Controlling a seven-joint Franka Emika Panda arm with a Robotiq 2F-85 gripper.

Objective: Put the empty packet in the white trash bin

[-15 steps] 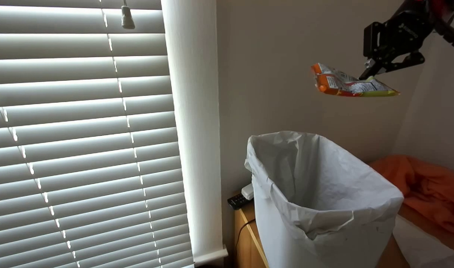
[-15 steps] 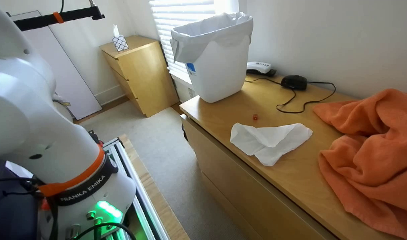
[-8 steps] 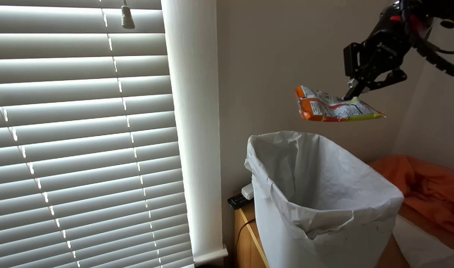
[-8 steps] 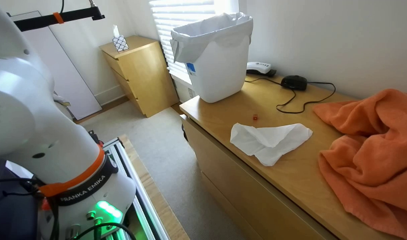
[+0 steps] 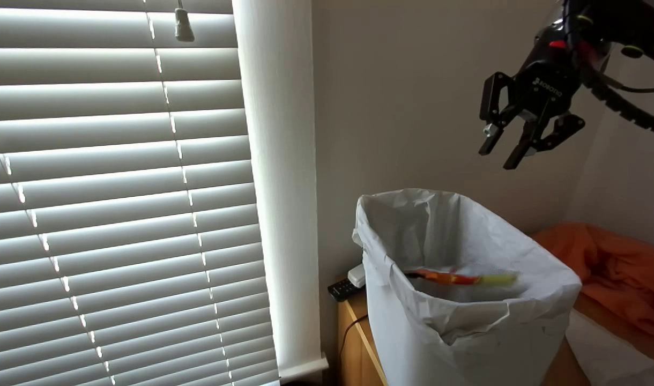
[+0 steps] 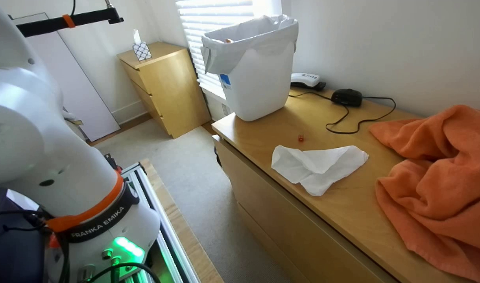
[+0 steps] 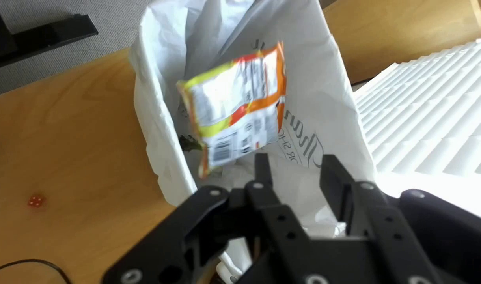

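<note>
Wrist view told the most: the packet (image 7: pixel 236 110) showed within the mouth of the white bag (image 7: pixel 323 90) that lined the bin (image 6: pixel 259 84), apart from the hand (image 7: pixel 296 159), whose fingers (image 7: pixel 263 170) stood spread with nothing between them. In an exterior view the packet was a blurred orange and yellow streak inside the rim, so it was most likely mid-fall; whether it touched the bag could not be told. The hand stood above the opening there, well apart from the packet.

The current step, as I judged it, was the drop, with the job all but done. To do it well, wide fingers and a motionless hand over the opening were wanted until the packet came to rest, since something so light and flat might have fluttered or caught a corner on the crinkled bag. In the wrist view it showed nearer the left wall of the bag than the right, so that side deserved the closer watch. After that, a rise straight up before any swing aside would have spared the loose rim a snag. In an exterior view the bin stood toward the far left end of the counter (image 6: pixel 271 129), with the orange cloth (image 6: pixel 440 188) well apart.
</note>
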